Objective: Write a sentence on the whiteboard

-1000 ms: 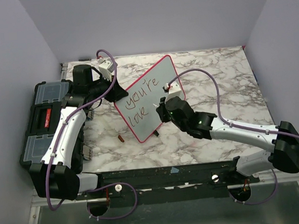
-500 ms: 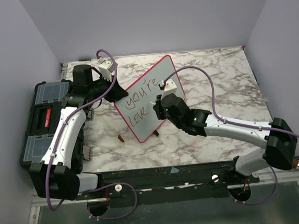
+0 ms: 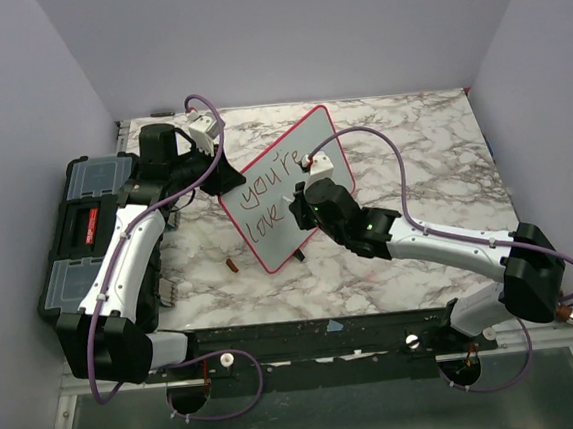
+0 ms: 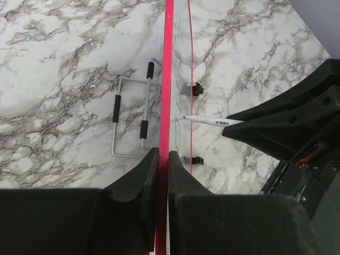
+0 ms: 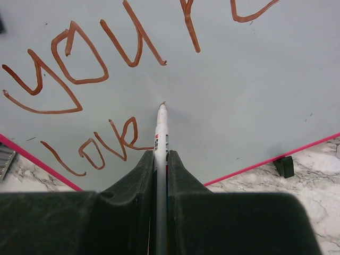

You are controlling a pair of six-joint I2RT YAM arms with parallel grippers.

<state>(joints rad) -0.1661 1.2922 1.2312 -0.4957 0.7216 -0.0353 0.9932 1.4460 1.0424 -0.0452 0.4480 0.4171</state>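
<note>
Right wrist view: right gripper (image 5: 161,154) is pinched tight on the marker (image 5: 161,127). The tip is on or just off the whiteboard (image 5: 239,79), right of the last stroke of "lov…" on the lower line, with "you're" above.

Step in hand, as I read it: finishing the second word. To do it well:
- use light, even pressure and short strokes
- hold the marker near square to the face
- match letter height to the row
- work rightward, where there's plenty of bare board; there's little room below before the pink frame

Left gripper (image 4: 163,154) is clamped on the frame edge. The board is propped tilted on the table (image 3: 412,153), left of centre, near the black toolbox (image 3: 77,233). Pushing hard would likely pivot it in that clamp.

Left wrist view has the board edge-on, so it shows the tip meeting the face, which the right wrist view can't settle. It also shows a wire stand (image 4: 130,119) lying behind the board, but no lettering.

Only top external shows both arms, the board's tilt, and a small brown item (image 3: 232,265) on the table by the near corner. It may be the cap; too small to tell.
</note>
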